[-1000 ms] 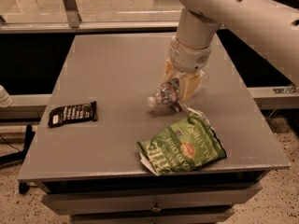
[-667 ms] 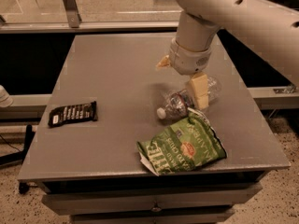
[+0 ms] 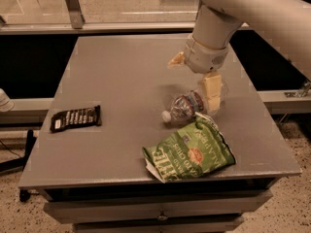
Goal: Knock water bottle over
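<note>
water bottle (image 3: 187, 106) lying on side just behind green chip bag (image 3: 190, 152), cap end left; gripper (image 3: 194, 77) above bottle, behind bag; fingers spread wide, holding nothing (one pad (image 3: 212, 92) at bottle's base end)

Grey table (image 3: 121, 76) w/ drawer (image 3: 160, 210), speckled floor (image 3: 294, 210), metal post (image 3: 73, 5) behind
</note>
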You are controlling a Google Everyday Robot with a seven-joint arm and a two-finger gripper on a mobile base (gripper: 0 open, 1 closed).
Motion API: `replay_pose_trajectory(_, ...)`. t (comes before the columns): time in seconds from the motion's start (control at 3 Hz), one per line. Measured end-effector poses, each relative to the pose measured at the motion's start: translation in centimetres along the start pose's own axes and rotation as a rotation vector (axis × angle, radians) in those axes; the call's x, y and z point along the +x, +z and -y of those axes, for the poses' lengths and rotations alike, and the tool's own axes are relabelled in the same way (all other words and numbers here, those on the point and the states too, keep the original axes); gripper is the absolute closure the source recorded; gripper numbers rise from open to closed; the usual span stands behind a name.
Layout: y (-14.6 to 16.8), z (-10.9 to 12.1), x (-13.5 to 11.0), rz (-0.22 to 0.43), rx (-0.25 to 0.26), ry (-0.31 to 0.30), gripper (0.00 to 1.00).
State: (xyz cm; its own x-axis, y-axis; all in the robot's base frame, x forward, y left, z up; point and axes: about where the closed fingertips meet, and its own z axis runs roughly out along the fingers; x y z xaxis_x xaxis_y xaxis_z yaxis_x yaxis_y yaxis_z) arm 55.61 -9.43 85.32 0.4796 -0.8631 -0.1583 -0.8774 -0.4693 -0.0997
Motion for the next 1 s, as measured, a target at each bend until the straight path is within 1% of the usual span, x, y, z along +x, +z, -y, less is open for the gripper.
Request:
replay_pose_trajectory(0.33,-1.8,0.4,2.2,0.097,0.067,0.115,0.00)
replay_pose_trajectory(0.67,-3.9,0.3,5.7,0.221,0.134,0.271,0.00)
replay_pose_trajectory(1.0,-6.3,-0.7,8.7,0.351,0.231,0.440,0.00)
